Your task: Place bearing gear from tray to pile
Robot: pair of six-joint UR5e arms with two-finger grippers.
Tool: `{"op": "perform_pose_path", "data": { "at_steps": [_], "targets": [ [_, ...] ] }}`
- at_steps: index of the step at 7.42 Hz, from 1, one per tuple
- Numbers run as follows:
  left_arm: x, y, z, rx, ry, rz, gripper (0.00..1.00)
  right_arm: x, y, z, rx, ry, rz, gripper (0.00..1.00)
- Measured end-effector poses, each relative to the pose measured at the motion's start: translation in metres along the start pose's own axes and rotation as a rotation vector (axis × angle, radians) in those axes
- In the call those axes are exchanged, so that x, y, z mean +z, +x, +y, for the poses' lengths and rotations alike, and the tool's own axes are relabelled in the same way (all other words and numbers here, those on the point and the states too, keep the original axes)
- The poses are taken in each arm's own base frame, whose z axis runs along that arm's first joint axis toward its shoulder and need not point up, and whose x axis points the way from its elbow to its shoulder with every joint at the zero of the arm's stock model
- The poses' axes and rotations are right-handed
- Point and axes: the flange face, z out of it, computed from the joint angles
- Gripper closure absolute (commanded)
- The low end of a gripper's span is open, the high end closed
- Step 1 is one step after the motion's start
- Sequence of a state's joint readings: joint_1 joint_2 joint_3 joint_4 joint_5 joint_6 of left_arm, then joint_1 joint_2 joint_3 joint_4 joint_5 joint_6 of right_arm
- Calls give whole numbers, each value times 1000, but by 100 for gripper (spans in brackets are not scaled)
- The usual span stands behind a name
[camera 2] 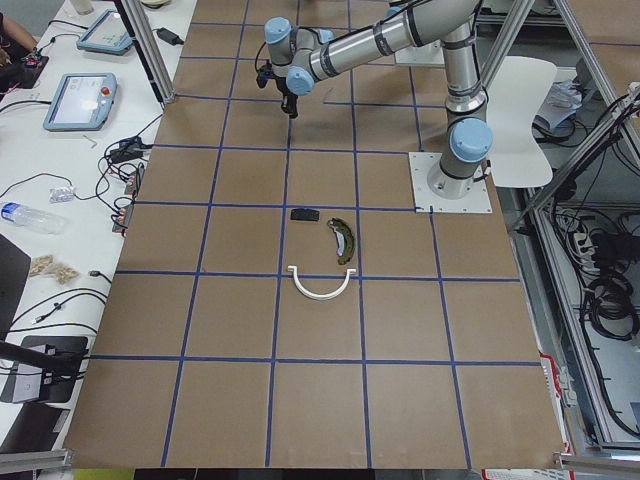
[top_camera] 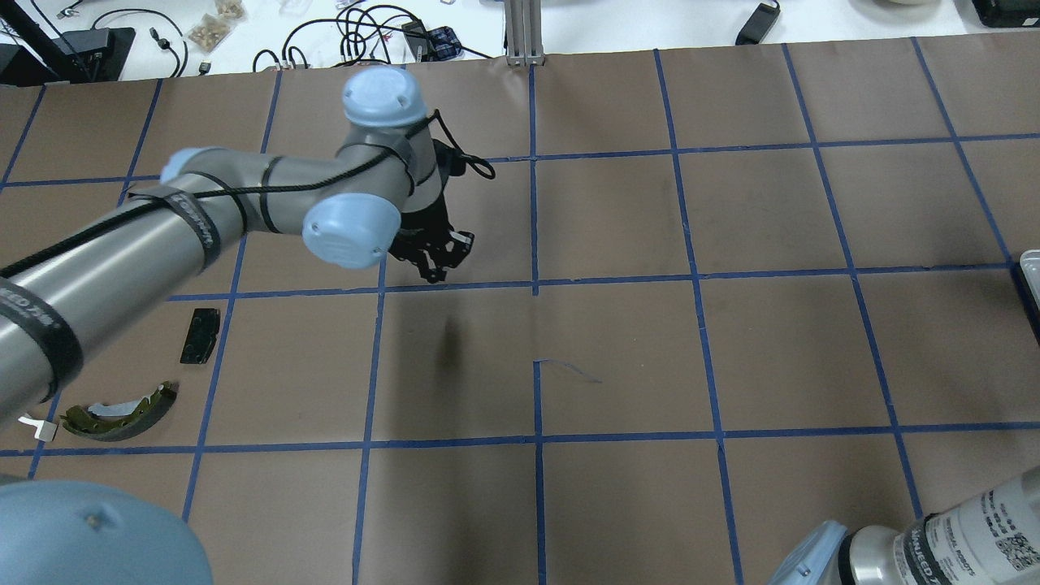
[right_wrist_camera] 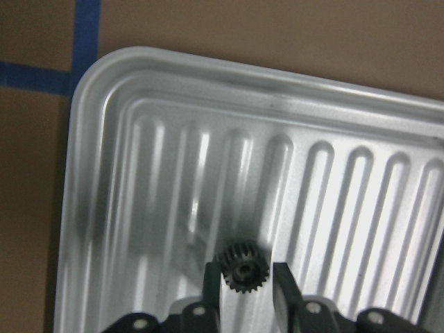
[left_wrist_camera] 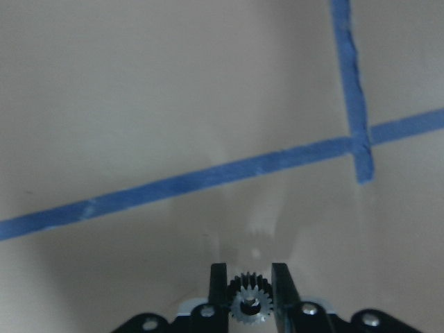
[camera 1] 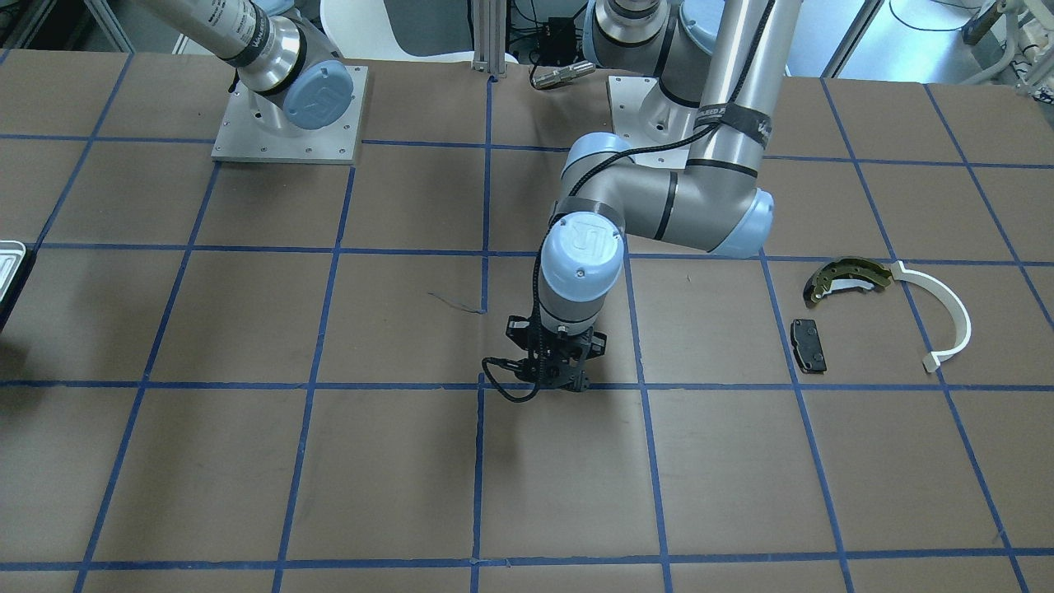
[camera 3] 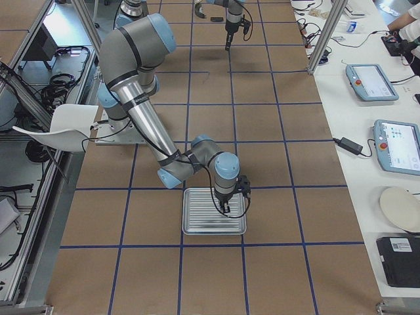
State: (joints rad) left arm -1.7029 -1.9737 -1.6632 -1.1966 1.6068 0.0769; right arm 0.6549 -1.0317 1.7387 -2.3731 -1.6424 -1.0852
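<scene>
Fingers [left_wrist_camera: 280, 288] of the left gripper [left_wrist_camera: 250, 291] pinch a small gear [left_wrist_camera: 249, 302] by its teeth above the table [left_wrist_camera: 173, 90], the right gripper [right_wrist_camera: 246, 291] closes around another gear [right_wrist_camera: 241, 269] in the tray [right_wrist_camera: 347, 187]; both look tiny, hard, light, likely slippery.

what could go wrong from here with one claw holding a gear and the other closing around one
The left claw grips its small gear only by the toothed rim, high above the table, so it might slip and roll before reaching the brake shoe pile. The right claw is still closing around a gear in the ribbed tray; if dropped, it could bounce off the ridges.
</scene>
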Motion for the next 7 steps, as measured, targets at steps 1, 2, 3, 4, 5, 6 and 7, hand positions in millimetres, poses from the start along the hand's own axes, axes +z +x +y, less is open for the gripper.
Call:
{"op": "perform_pose_path", "data": {
  "at_steps": [1,2,3,4,5,6,7],
  "targets": [
    [-30,-53,-5,18,-24,-24,100,-1,0,0,-3,3,0,77],
    [-49,-108,-4,26,-36,-35,100,-1,1,-1,-5,7,0,84],
    [-55,-166,2,30,-48,-37,100,-2,1,-1,-5,7,1,89],
    [-52,-230,15,20,-65,-28,100,-4,2,-1,-3,6,5,93],
    [-40,-291,35,-6,-84,-7,100,-9,2,-1,-1,4,12,94],
    [-22,-350,61,-36,-104,24,100,-16,1,-1,1,4,21,97],
    [-3,-393,85,-72,-116,51,100,-29,-8,-8,11,4,22,98]
  ]
}}
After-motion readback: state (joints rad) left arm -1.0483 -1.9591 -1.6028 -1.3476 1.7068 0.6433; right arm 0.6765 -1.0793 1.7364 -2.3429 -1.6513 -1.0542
